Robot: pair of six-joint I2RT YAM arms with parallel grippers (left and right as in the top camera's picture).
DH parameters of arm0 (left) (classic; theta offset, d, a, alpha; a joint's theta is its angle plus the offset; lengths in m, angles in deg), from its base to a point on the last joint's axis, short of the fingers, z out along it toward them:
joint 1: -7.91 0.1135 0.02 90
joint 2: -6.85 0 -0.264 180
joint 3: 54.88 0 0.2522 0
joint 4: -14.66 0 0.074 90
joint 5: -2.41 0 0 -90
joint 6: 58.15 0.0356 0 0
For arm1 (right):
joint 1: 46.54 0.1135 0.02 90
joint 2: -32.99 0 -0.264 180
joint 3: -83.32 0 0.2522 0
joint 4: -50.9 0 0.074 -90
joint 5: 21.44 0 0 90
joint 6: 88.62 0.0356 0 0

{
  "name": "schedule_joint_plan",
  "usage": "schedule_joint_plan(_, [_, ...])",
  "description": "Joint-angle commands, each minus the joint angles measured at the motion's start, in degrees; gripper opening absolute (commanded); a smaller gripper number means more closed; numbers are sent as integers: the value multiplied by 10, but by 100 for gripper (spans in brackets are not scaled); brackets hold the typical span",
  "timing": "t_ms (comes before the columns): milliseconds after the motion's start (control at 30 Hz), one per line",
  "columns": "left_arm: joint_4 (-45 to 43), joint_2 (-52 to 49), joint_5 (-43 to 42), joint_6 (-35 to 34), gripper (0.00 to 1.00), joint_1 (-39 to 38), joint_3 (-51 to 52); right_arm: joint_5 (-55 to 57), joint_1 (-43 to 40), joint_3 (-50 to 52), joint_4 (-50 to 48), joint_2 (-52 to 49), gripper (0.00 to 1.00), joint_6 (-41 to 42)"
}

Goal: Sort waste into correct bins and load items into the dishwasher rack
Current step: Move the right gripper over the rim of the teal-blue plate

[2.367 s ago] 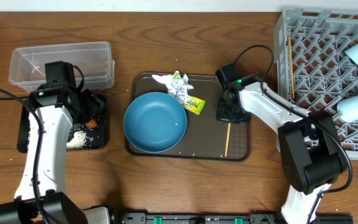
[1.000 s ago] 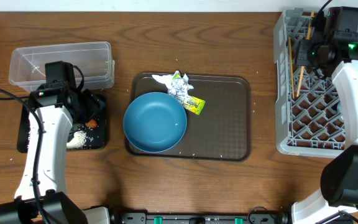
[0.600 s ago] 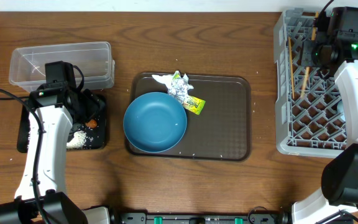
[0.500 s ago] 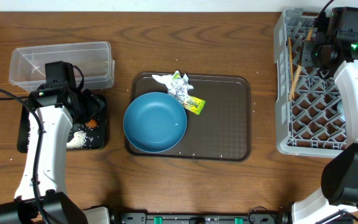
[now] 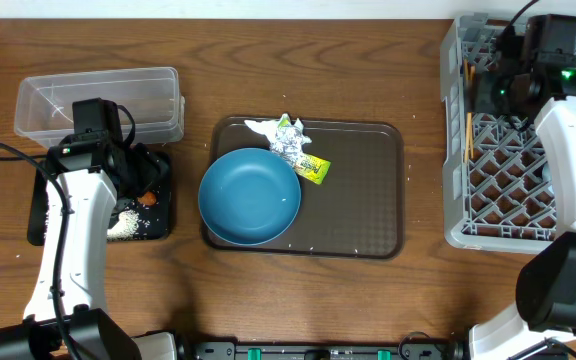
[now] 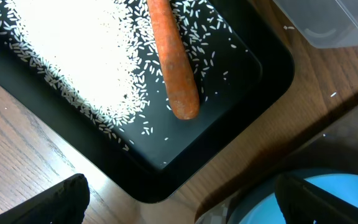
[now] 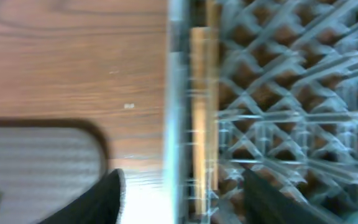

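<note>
Two wooden chopsticks (image 5: pixel 467 115) lie along the left wall inside the grey dishwasher rack (image 5: pixel 513 215). My right gripper (image 5: pixel 489 90) hangs open above them, holding nothing. The right wrist view shows the chopsticks (image 7: pixel 197 112) blurred, behind the rack wall (image 7: pixel 175 93), between my spread fingers (image 7: pixel 98 199). My left gripper (image 5: pixel 134 172) stands open over the black tray (image 5: pixel 38 228). In the left wrist view the orange carrot stick (image 6: pixel 173 62) and white rice (image 6: pixel 73 50) lie in that tray (image 6: pixel 253 81). The blue bowl (image 5: pixel 250 196), foil (image 5: pixel 288 143), wrapper (image 5: pixel 313 168) and a white paper scrap (image 5: pixel 258 127) are on the brown tray.
The clear tub (image 5: pixel 98 100) stands behind the black tray. The brown serving tray (image 5: pixel 368 200) lies mid-table. The rack fills the right edge, and my right arm reaches over it.
My right gripper has opened and let go of the chopstick. It dropped from a slant to lie beside the other one by the rack's left wall. The left arm has not moved.
</note>
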Motion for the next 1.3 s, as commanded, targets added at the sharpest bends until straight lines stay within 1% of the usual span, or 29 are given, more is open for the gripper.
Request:
schedule_joint_plan(0, [4, 8, 13, -5, 98, 2, -5, -88, 19, -6, 7, 37, 82, 7])
schedule_joint_plan(67, [4, 8, 13, -5, 98, 2, -5, -85, 29, -6, 12, 41, 95, 19])
schedule_joint_plan(100, [4, 8, 13, -5, 98, 2, -5, -85, 35, -6, 13, 41, 99, 24])
schedule_joint_plan(233, [4, 8, 13, -5, 98, 2, -5, -77, 54, -6, 19, 39, 99, 49])
schedule_joint_plan(300, [4, 8, 13, -5, 98, 2, -5, -48, 60, -6, 19, 38, 99, 72])
schedule_joint_plan(333, [4, 8, 13, -5, 98, 2, -5, -22, 62, -6, 19, 38, 95, 89])
schedule_joint_plan(367, [4, 8, 13, -5, 98, 2, -5, 0, 63, -6, 19, 37, 77, 104])
schedule_joint_plan(433, [4, 8, 13, -5, 98, 2, -5, 31, 63, -6, 20, 36, 47, 130])
schedule_joint_plan(500, [4, 8, 13, -5, 98, 2, -5, 38, 63, -5, 20, 35, 25, 140])
schedule_joint_plan(567, [4, 8, 13, -5, 98, 2, -5, 23, 65, -5, 22, 34, 9, 147])
schedule_joint_plan(600, [4, 8, 13, -5, 98, 2, -5, 2, 67, -5, 22, 34, 7, 147])
schedule_joint_plan(633, [4, 8, 13, -5, 98, 2, -5, -16, 70, -5, 22, 34, 7, 147])
schedule_joint_plan(667, [4, 8, 13, -5, 98, 2, -5, -42, 75, -5, 23, 34, 8, 146])
schedule_joint_plan(700, [4, 8, 13, -5, 98, 2, -5, -62, 80, -5, 24, 34, 13, 146])
schedule_joint_plan(767, [4, 8, 13, -5, 98, 2, -5, -98, 97, -5, 26, 34, 28, 145])
schedule_joint_plan(833, [4, 8, 13, -5, 98, 2, -5, -108, 123, -5, 27, 32, 50, 145])
schedule_joint_plan(867, [4, 8, 13, -5, 98, 2, -5, -107, 133, -4, 27, 32, 57, 145])
schedule_joint_plan(967, [4, 8, 13, -5, 98, 2, -5, -99, 179, -4, 21, 21, 72, 145])
schedule_joint_plan(1000, [4, 8, 13, -5, 98, 2, -5, -90, 197, -4, 19, 14, 75, 145])
schedule_joint_plan(1133, [4, 8, 13, -5, 98, 2, -5, -56, 251, -4, 7, -19, 79, 146])
schedule_joint_plan(1267, [4, 8, 13, -5, 98, 2, -5, -53, 290, -4, -3, -58, 82, 148])
